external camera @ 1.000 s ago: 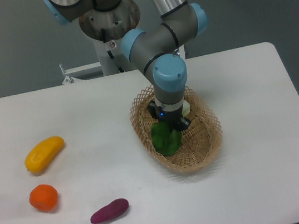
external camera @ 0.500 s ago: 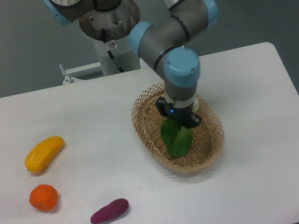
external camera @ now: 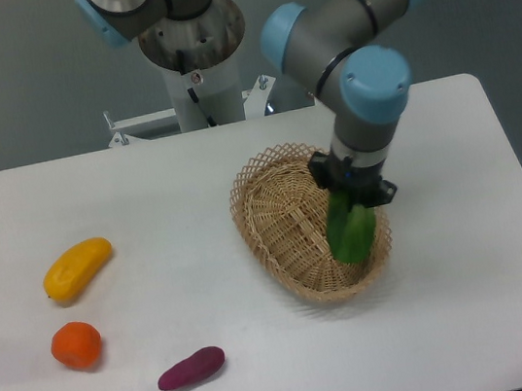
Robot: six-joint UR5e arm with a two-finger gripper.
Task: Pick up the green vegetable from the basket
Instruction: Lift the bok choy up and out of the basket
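Since earlier frame we see black two-finger gripper (external camera: 355, 196) risen rightward, clamped on dark green leafy vegetable (external camera: 351, 232), leaves hanging down, lifted above right rim of oval tan wicker basket (external camera: 274, 215), centre-right of frame, probably clearing it.

The grey UR5e arm with pale blue joint caps rises from its round metal base at the back edge of the white table, leaves the top of the view and comes back down on the right. Its wrist points straight down over the right half of the table. The black two-finger gripper (external camera: 356, 198) hangs below the wrist, its jaws clamped on the top of the green vegetable with dark leaves (external camera: 351, 231), which dangles from it, leaf end down.
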